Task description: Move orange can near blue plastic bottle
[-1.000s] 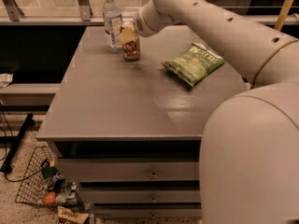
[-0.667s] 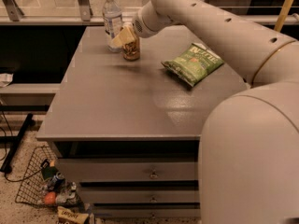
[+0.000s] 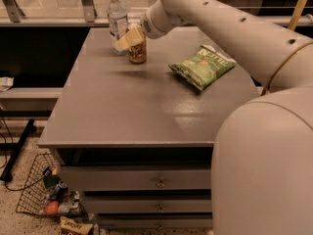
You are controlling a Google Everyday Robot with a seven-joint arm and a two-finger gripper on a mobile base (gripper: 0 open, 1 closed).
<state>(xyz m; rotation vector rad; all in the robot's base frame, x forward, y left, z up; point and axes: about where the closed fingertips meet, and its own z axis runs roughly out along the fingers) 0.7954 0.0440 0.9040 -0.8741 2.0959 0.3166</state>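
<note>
Camera view: short orange-tan metal can point(image 3: 138, 54) with dark artwork stands upright on far left part of grey table point(image 3: 127, 111), just beside slim clear plastic bottle point(image 3: 117, 18) with white cap, which stands behind-left of it. Two-finger gripper point(image 3: 129, 38) at can's top, between can and bottle; spread or clamped, cannot tell. Green chip bag point(image 3: 202, 66) lies flat right of can, apart. Wire basket point(image 3: 29, 195) on floor, lower left.

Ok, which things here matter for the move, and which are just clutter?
In the job: orange can, blue plastic bottle close beside it, gripper at the can's top.
Lying about: green chip bag on the table, wire basket of odds and ends on the floor.
</note>
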